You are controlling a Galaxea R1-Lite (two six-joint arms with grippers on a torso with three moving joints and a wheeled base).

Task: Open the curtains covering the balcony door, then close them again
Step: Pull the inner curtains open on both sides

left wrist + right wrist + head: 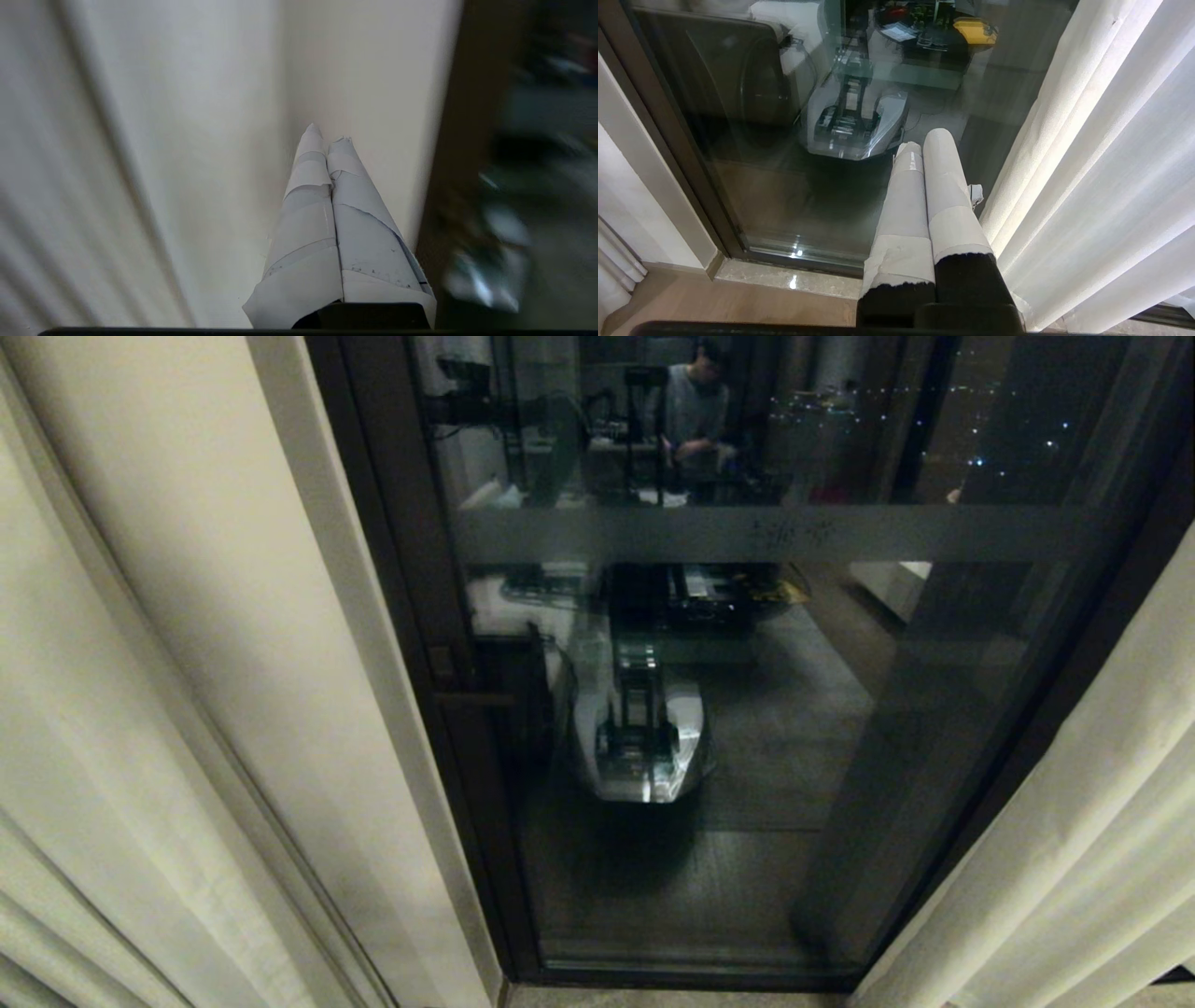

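Left gripper (pixel 327 135) jaws together, against curtains (pixel 163 140) — balcony door (pixel 747 709) uncovered.

A cream wall section (pixel 308 616) stands left of the dark frame. Below the glass runs a pale stone threshold (pixel 784 280), with wooden floor (pixel 714 308) in front of it. Reflected in the pane, a standing person (pixel 695 406) faces a cluttered desk (pixel 644 467); a yellow object (pixel 973 25) lies among dark equipment.
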